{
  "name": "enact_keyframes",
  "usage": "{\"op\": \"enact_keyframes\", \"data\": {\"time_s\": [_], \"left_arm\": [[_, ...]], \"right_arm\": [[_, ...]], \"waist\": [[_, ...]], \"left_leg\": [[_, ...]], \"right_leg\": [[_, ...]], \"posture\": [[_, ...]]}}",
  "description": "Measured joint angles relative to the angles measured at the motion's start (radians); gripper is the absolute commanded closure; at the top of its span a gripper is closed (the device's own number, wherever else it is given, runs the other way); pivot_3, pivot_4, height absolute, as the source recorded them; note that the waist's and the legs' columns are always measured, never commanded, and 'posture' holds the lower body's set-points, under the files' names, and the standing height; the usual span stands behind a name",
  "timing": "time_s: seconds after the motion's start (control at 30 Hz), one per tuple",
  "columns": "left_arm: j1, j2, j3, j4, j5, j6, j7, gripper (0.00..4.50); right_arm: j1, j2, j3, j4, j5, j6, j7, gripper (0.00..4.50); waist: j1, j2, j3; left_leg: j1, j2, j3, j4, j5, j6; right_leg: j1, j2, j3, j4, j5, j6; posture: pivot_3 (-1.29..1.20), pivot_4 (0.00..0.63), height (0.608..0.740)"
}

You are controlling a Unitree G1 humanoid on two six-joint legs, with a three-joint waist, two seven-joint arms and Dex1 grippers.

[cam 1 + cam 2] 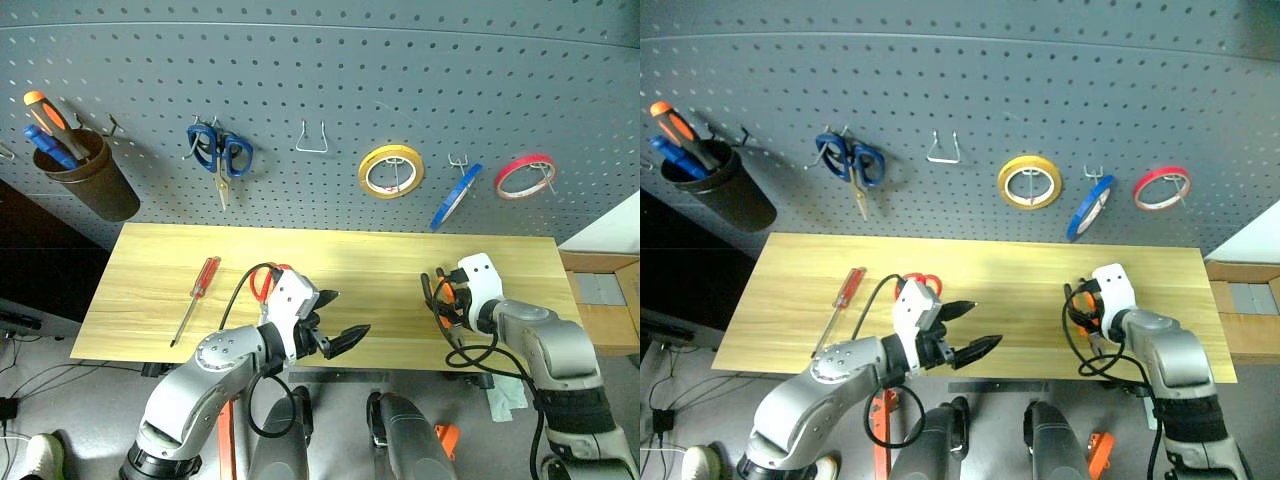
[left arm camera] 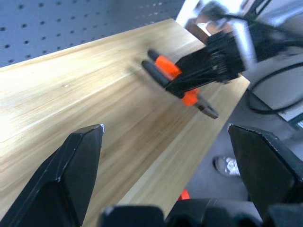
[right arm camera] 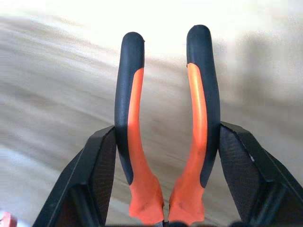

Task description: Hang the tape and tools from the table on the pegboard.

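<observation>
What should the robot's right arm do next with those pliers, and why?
Probably lift them toward the empty metal hook on the pegboard. The right gripper is already closed on the pliers, handles pointing away from it, and they look lifted off the table.

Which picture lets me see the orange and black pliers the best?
The right wrist view: the pliers fill it, both handles upright between the right gripper's fingers. The left wrist view shows them blurred but whole, nose included, held above the table. In the head views they are small, partly hidden behind the gripper.
</observation>
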Motion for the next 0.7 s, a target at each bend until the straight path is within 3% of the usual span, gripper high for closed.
{"op": "enact_keyframes", "data": {"time_s": [0.1,0.27,0.53,0.7], "left_arm": [[0.023,-0.003,0.041,-0.041,-0.041,0.037,0.022,0.00],[0.008,-0.048,0.116,-0.104,-0.128,0.089,0.092,0.00],[-0.020,-0.072,0.281,-0.171,-0.298,0.174,0.236,0.00],[-0.004,-0.048,0.330,-0.213,-0.275,0.158,0.317,0.00]], "right_arm": [[0.067,0.021,0.024,-0.164,0.027,-0.022,-0.001,1.80],[0.028,0.063,0.092,-0.248,0.019,-0.137,-0.043,1.80],[-0.130,0.176,0.130,-0.134,-0.035,-0.377,-0.107,1.80],[-0.244,0.217,0.165,0.014,-0.087,-0.539,-0.109,1.80]], "waist": [[0.000,0.000,0.000],[0.000,-0.005,-0.006],[0.003,-0.012,-0.050],[0.010,-0.014,-0.087]], "left_leg": [[0.000,0.000,0.000,0.001,0.000,-0.001],[0.000,0.000,-0.001,0.002,0.003,-0.004],[0.000,-0.001,-0.005,0.002,0.005,-0.005],[0.001,-0.001,-0.006,0.002,0.005,-0.005]], "right_leg": [[0.000,0.000,0.000,0.000,0.000,0.000],[0.001,0.000,-0.001,0.001,0.000,0.000],[0.001,0.000,-0.005,0.003,0.002,-0.004],[0.002,0.000,-0.006,0.003,0.005,-0.008]], "posture": [[0.07,0.235,0.740],[0.09,0.205,0.740],[0.16,0.125,0.740],[0.18,0.116,0.740]]}}
